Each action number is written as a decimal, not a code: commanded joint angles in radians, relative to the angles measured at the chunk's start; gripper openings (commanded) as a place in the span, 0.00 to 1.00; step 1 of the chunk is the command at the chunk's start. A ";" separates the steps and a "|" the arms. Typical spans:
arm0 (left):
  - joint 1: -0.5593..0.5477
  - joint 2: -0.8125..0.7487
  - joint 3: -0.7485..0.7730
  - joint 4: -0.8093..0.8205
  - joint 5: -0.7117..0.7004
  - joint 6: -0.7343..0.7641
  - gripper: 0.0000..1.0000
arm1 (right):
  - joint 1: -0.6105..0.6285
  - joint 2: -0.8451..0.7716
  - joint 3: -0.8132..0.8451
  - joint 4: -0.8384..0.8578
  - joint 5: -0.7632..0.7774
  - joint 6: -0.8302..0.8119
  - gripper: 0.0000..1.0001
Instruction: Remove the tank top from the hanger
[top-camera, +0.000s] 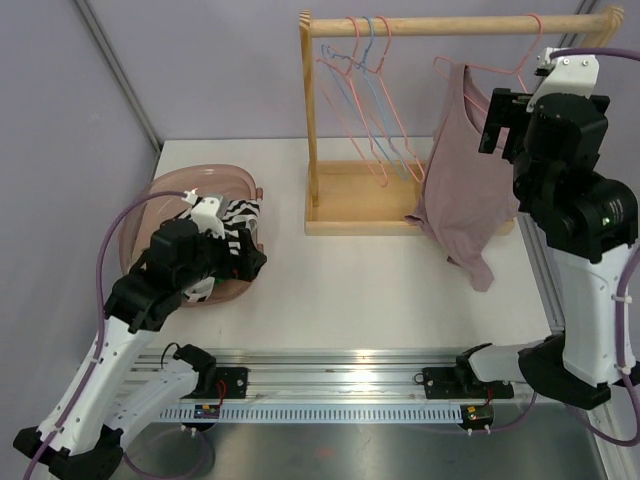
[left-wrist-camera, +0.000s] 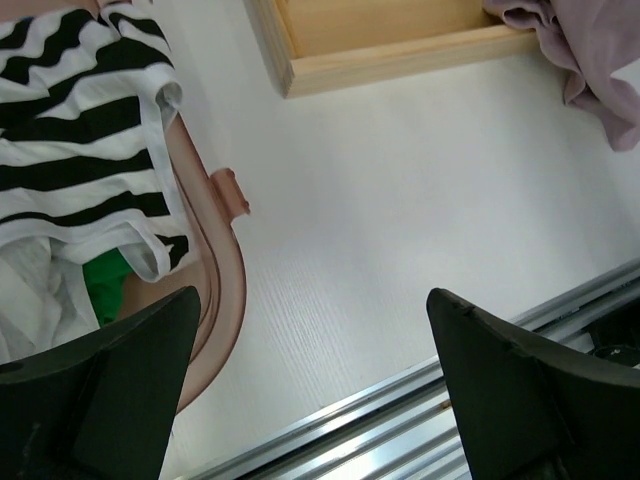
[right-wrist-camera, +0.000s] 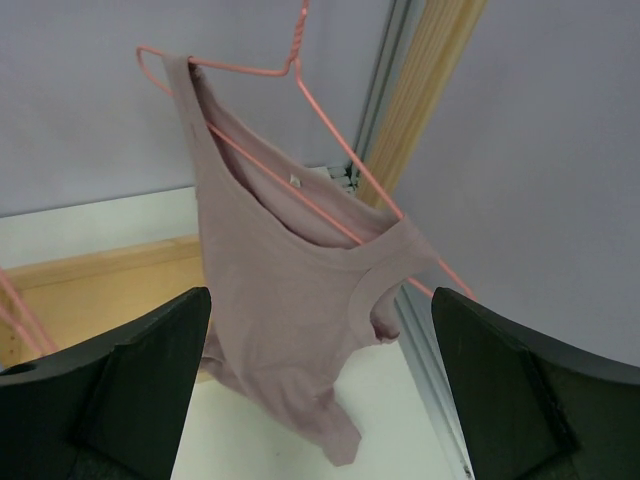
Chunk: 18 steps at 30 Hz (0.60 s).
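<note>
"Top external view first. Where is our tank top (top-camera: 465, 190)?"

"We see it on the pink hanger (right-wrist-camera: 240, 65), at the right end of the wooden rack (top-camera: 450, 24). It is on the hanger, not off. It hangs crooked, and its bottom end droops down onto the table (top-camera: 380, 300)."

"What about our right gripper (top-camera: 492, 122)?"

"It is up high, just beside the strap of the tank top. On the right wrist view, its two fingers (right-wrist-camera: 120, 380) are wide apart. Nothing is pinched between them. The tank top hangs in front of them."

"And our left gripper (top-camera: 250, 262)?"

"It is high over the table on the left, well apart from the rack. It is just beside the pink tub (top-camera: 165, 190). Its fingers are wide apart too, and they hold nothing. On the left wrist view, we see the white table under them."

"What is in the tub?"

"We see a striped black and white cloth (top-camera: 243, 215). On the left wrist view, we spot a bit of green cloth (left-wrist-camera: 105, 285) under it."

"What else is on the rack?"

"More hangers (top-camera: 365, 100), pink and blue, hang near the left end of the bar."
</note>
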 joint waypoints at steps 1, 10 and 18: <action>-0.009 -0.082 -0.071 0.113 0.057 0.006 0.99 | -0.103 0.087 0.060 0.038 -0.121 -0.120 0.99; -0.009 -0.212 -0.184 0.163 0.108 0.018 0.99 | -0.337 0.244 0.044 0.161 -0.420 -0.237 0.99; -0.016 -0.195 -0.189 0.176 0.129 0.018 0.99 | -0.433 0.330 0.031 0.152 -0.592 -0.248 0.89</action>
